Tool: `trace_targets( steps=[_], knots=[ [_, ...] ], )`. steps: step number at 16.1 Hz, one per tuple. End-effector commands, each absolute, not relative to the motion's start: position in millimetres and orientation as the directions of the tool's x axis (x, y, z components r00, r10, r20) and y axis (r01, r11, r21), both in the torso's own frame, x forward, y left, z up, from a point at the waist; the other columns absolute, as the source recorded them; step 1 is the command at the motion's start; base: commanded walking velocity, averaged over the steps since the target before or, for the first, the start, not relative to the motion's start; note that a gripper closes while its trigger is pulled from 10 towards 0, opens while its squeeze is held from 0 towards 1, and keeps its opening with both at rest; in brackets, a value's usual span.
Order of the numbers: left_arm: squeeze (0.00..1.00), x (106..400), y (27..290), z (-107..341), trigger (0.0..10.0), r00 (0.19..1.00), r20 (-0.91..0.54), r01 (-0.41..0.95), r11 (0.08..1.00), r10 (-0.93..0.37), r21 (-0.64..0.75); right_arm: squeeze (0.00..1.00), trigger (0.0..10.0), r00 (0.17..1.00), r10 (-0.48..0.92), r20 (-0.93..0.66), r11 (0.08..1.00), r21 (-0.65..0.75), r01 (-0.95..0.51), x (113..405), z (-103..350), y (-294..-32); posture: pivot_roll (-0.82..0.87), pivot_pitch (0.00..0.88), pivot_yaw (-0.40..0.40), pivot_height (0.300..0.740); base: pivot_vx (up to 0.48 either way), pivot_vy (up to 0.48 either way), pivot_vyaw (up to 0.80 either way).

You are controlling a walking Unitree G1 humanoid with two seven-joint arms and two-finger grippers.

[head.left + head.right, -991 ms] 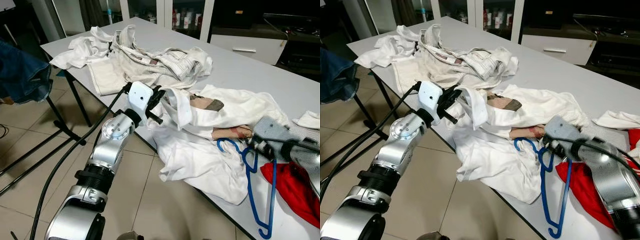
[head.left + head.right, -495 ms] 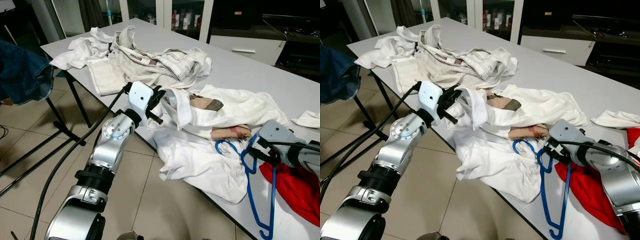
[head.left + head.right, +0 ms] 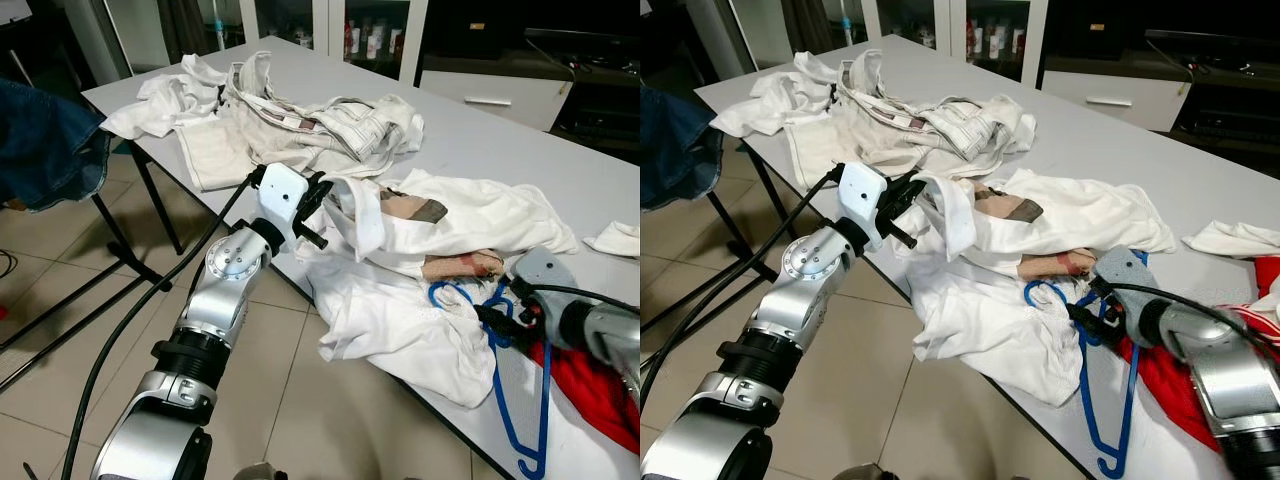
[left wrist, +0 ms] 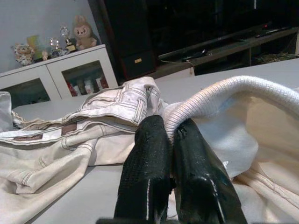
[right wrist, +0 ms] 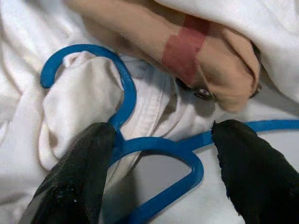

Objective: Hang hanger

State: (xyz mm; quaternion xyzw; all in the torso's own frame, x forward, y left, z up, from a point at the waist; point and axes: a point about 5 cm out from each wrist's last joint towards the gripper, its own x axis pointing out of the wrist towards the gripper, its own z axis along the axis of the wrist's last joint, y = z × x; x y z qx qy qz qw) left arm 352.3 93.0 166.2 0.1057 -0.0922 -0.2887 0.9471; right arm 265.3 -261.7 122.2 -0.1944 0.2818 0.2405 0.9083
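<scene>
Grey table [image 3: 470, 140] runs diagonally across the room, tiled floor [image 3: 60, 380] beside it. Pile of cream and striped clothes [image 3: 290, 120] at the far end, denim garment [image 3: 40, 140] off to the robot's left, clear of the table. White sweatshirt [image 3: 450, 215] is spread near the table's front edge, part of it draping over the edge. Red cloth [image 3: 585, 385] lies at the near right.

Left gripper [image 4: 170, 140]: fingers pressed together, pinching the ribbed white collar of the sweatshirt at its left end, just over the table edge.

Blue hanger [image 3: 520, 400] lies flat on the table, hook [image 5: 93, 70] resting on the white fabric, body running toward the near edge alongside the red cloth.

Right gripper [image 5: 159, 158]: fingers spread wide, one on each side of the hanger neck where hook meets shoulders. One finger [image 5: 77, 172] sits right against the neck; whether it touches, can't tell. Not clamped.
</scene>
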Motion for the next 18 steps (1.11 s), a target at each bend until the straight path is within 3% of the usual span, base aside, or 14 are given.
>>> trace_targets(
  steps=[1,5,6,7,8,10,11,12,13,15,16,18],
  knots=[
    [0.0,353.2,94.0,170.4,10.0,0.814,0.119,0.524,0.806,-0.569,0.274,0.0,10.0,0.735,0.307,-0.605,0.843,-0.186,-0.505,266.8,121.5,-267.3,-0.02,0.012,0.048,0.723,0.0,0.0,0.0],
    [0.0,353.0,94.1,170.8,10.0,0.814,0.121,0.523,0.807,-0.569,0.275,0.0,10.0,0.719,0.264,-0.643,0.884,-0.137,-0.448,265.9,108.0,-268.9,-0.02,0.014,0.048,0.723,0.0,0.0,0.0],
    [0.0,353.1,94.2,171.0,10.0,0.814,0.122,0.522,0.807,-0.568,0.276,0.0,5.3,0.724,0.253,-0.642,0.9,-0.117,-0.419,268.6,107.1,-268.0,-0.02,0.014,0.048,0.723,0.0,0.0,0.0],
    [0.0,353.1,94.3,171.2,10.0,0.814,0.122,0.521,0.807,-0.568,0.276,0.0,3.6,0.73,0.236,-0.641,0.922,-0.09,-0.377,271.7,106.6,-269.2,-0.02,0.014,0.048,0.723,0.0,0.0,0.0],
    [0.0,353.1,94.2,171.3,10.0,0.814,0.123,0.521,0.808,-0.567,0.276,0.0,2.8,0.735,0.222,-0.64,0.939,-0.063,-0.338,274.3,105.8,-270.8,-0.02,0.014,0.048,0.723,0.0,0.0,0.0],
    [0.0,353.2,94.2,171.5,10.0,0.815,0.124,0.52,0.808,-0.567,0.276,0.0,2.6,0.73,0.196,-0.655,0.949,-0.061,-0.309,275.7,101.8,-273.8,-0.02,0.014,0.045,0.723,0.0,0.0,0.0],
    [0.0,353.4,94.3,171.5,10.0,0.815,0.124,0.519,0.809,-0.566,0.276,0.0,3.6,0.722,0.189,-0.666,0.954,-0.049,-0.295,275.3,98.7,-274.5,-0.02,0.014,0.044,0.723,0.0,0.0,0.0],
    [0.0,353.4,94.2,171.5,10.0,0.815,0.123,0.519,0.809,-0.565,0.276,0.0,3.6,0.719,0.188,-0.669,0.956,-0.043,-0.29,275.3,97.8,-274.5,-0.02,0.013,0.044,0.723,0.0,0.0,0.0],
    [0.0,353.5,94.4,171.5,10.0,0.816,0.124,0.518,0.81,-0.564,0.276,0.0,4.8,0.716,0.185,-0.673,0.959,-0.036,-0.281,275.4,96.8,-274.5,-0.01,0.013,0.044,0.723,0.0,0.0,0.0],
    [0.0,353.7,94.5,171.6,10.0,0.816,0.124,0.517,0.81,-0.564,0.277,0.0,3.6,0.729,0.173,-0.662,0.963,-0.042,-0.267,278.3,99.4,-274.8,-0.02,0.011,0.047,0.723,0.0,0.0,0.0],
    [0.0,353.9,94.4,172.0,10.0,0.816,0.125,0.518,0.809,-0.565,0.277,0.0,0.4,0.749,0.167,-0.641,0.964,-0.054,-0.261,281.8,104.9,-274.7,-0.02,0.011,0.048,0.723,0.0,0.0,0.0],
    [0.0,354.2,94.2,172.2,10.0,0.815,0.126,0.519,0.808,-0.566,0.278,0.0,0.0,0.791,0.155,-0.592,0.968,-0.069,-0.242,288.5,117.5,-274.0,-0.02,0.009,0.049,0.723,0.0,0.0,0.0]
  ],
)
